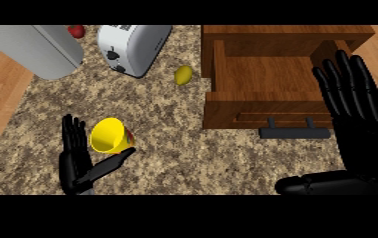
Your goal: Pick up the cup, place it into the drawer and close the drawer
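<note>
The yellow cup (109,135) stands upright on the speckled counter at the lower left, its mouth turned upward. My left hand (74,158) stands right beside it, fingers straight up along the cup's left side and thumb stretched out under it, not curled round it. The wooden drawer (244,109) is pulled open at the upper right, nothing showing inside, with a dark handle (294,132) on its front. My right hand (353,113) is held open with straight fingers over the drawer's right side.
A white toaster (134,48) and a grey rounded appliance (40,49) stand at the back left, with a red object (76,30) between them. A lemon (183,74) lies just left of the drawer. The counter's edge runs down the far left.
</note>
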You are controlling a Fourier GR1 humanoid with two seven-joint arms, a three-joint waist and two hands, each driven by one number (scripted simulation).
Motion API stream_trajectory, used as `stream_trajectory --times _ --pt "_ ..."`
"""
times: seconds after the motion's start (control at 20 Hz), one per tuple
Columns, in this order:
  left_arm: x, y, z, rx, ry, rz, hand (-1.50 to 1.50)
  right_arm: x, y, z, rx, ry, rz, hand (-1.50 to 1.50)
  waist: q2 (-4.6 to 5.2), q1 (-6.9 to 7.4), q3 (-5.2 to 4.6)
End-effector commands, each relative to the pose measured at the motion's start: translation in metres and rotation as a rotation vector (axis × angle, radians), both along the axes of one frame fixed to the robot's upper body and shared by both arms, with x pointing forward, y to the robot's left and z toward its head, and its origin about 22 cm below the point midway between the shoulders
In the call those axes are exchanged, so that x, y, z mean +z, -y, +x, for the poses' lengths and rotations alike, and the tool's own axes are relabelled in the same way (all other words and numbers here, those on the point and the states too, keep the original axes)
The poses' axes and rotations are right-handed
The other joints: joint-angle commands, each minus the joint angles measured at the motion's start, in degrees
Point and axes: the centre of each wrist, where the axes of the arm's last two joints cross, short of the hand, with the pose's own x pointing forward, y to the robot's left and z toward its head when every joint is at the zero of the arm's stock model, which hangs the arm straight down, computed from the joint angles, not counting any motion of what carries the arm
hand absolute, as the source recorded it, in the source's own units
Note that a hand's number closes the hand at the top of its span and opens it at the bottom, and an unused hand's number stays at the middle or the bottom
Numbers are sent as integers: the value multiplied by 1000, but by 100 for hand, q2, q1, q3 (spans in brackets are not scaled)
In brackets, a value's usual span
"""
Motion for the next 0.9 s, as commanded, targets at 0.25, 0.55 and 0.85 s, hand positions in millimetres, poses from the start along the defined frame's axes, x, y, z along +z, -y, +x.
stream_trajectory --times 0.25,0.55,0.85 --pt "-31 -2 -3 12 -20 -7 -150 3 22 14 16 -18 -3 -150 2 4 2" --pt "-48 -6 1 6 -24 -30 -150 0 3 0 19 3 9 -150 0 -3 2" --pt "-52 -15 -8 -1 11 -20 -150 7 8 -6 15 -6 -22 -150 -2 3 2"
